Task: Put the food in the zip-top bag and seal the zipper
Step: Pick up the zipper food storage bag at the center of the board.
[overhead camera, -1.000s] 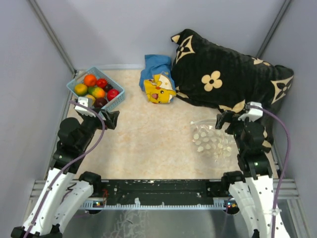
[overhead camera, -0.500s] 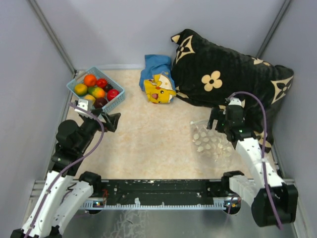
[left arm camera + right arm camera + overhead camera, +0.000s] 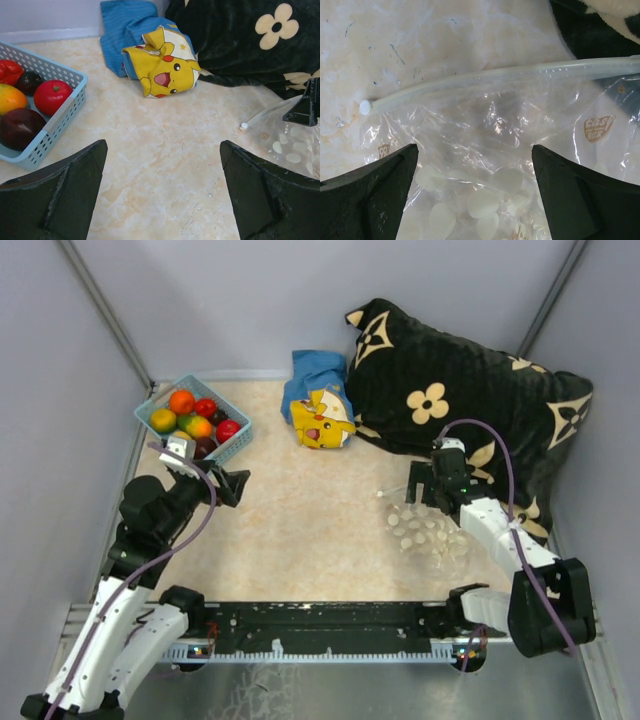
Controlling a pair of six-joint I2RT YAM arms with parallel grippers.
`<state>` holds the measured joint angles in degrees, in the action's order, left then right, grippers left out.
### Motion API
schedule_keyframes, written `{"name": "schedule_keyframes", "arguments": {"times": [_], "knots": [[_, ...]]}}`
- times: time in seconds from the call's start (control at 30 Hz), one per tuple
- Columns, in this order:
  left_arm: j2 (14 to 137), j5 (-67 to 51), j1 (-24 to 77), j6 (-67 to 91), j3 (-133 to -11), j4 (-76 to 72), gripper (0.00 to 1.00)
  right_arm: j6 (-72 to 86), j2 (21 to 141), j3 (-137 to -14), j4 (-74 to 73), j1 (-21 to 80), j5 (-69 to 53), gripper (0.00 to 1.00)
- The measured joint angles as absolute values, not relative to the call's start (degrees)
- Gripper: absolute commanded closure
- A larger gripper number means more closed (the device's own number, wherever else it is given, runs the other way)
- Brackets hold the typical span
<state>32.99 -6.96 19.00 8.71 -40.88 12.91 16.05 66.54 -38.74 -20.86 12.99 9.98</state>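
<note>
The food, small round toy fruits such as an orange one (image 3: 182, 401) and a red one (image 3: 228, 429), lies in a light blue basket (image 3: 242, 440) at the far left. The left wrist view shows a red fruit (image 3: 52, 96) and a dark purple one (image 3: 20, 127). The clear spotted zip-top bag (image 3: 432, 532) lies flat at the right, its zipper (image 3: 495, 75) along the far edge. My left gripper (image 3: 236, 486) is open and empty, just right of the basket. My right gripper (image 3: 421, 484) is open, low over the bag (image 3: 485, 145) near the zipper.
A blue cloth with a yellow cartoon face lies at the back middle. A big black flowered pillow (image 3: 460, 390) fills the back right, next to the bag. Grey walls close in both sides.
My right arm has swung from the right side toward the middle and come down over the bag's zipper edge. My left gripper has shifted slightly right.
</note>
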Motion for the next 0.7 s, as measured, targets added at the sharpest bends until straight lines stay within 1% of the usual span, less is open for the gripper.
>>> {"name": "schedule_keyframes", "arguments": {"times": [0.1,0.17,0.27,0.37,0.43,0.47,0.57,0.7], "knots": [[33.8,-7.51,19.0,8.71,-40.88,12.93,0.0,16.03,68.62,-38.74,-19.49,13.02,10.04,0.05],[34.28,-7.86,19.0,8.71,-40.88,12.95,0.0,15.94,70.43,-38.76,-18.59,13.04,9.96,0.07],[34.98,-8.47,19.03,8.69,-40.88,12.99,0.0,15.66,73.25,-38.76,-18.04,13.19,9.76,0.12],[35.7,-9.15,19.03,8.69,-40.91,13.04,0.0,15.57,74.83,-38.76,-17.58,13.76,9.72,0.22],[36.14,-9.67,19.05,8.69,-40.91,13.1,0.0,15.46,75.05,-38.76,-17.02,14.0,9.58,0.32],[36.36,-9.93,19.05,8.69,-40.91,13.13,0.0,15.46,75.11,-38.76,-16.69,14.09,9.54,0.39],[37.06,-10.68,19.05,8.71,-40.91,13.39,0.0,15.07,75.59,-38.76,-15.57,14.24,9.21,0.64],[37.65,-12.56,19.05,8.71,-40.91,13.58,0.0,14.66,76.58,-38.76,-15.4,14.9,8.88,0.91]]}}
